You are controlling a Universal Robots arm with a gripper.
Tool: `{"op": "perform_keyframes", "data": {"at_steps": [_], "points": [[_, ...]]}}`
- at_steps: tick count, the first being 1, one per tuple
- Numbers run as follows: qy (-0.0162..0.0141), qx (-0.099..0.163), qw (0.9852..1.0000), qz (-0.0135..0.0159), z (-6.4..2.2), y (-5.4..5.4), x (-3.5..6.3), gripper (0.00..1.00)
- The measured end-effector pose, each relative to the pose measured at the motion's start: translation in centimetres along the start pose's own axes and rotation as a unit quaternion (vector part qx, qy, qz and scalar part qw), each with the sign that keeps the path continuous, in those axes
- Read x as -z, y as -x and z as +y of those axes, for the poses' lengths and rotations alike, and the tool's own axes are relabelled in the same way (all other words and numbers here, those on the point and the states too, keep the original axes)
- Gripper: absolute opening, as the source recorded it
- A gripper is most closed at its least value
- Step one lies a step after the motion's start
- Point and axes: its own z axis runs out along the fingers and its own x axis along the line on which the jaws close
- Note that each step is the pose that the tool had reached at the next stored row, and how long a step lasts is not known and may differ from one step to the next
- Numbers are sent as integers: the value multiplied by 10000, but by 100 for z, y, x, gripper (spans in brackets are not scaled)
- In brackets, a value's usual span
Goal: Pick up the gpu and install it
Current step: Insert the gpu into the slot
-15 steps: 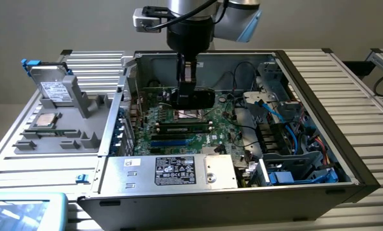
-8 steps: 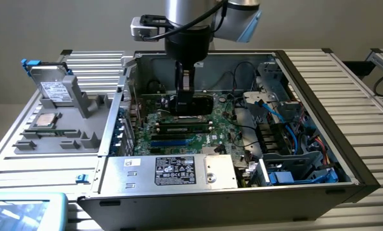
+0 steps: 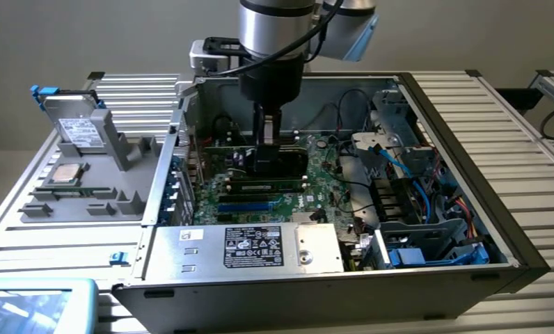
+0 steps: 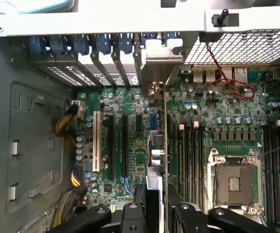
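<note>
Open computer case (image 3: 500, 216) at centre of exterior view; parts tray (image 3: 73, 233) at 9 o'clock of it. Gripper (image 3: 268, 142) reaches down into case, pincer clamped on gpu (image 3: 287, 161). Card upright on edge, just toward 12 o'clock from frame centre, low over motherboard (image 3: 328, 177). Wrist view: card edge-on between fingers (image 4: 139, 204), its metal bracket near rear slot openings. Judgement: pickup done, installing under way. Whether card edge sits in slot: cannot tell. Card not yet released.
</note>
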Motion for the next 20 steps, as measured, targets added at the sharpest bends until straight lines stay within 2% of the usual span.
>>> {"op": "perform_keyframes", "data": {"at_steps": [4, 7, 11, 14, 15, 17, 20], "points": [[1, -11, 10000, -3, 7, -24, -74, 28], [1, -18, 10000, -25, 17, -52, -125, 28], [3, -22, 10000, -88, 32, -81, -172, 28], [5, -21, 9998, -175, 41, -99, -195, 28], [6, -22, 9998, -195, 41, -105, -199, 28], [-1, -27, 9998, -197, 42, -106, -202, 28], [-41, -43, 9998, -192, 41, -106, -221, 28]]}}
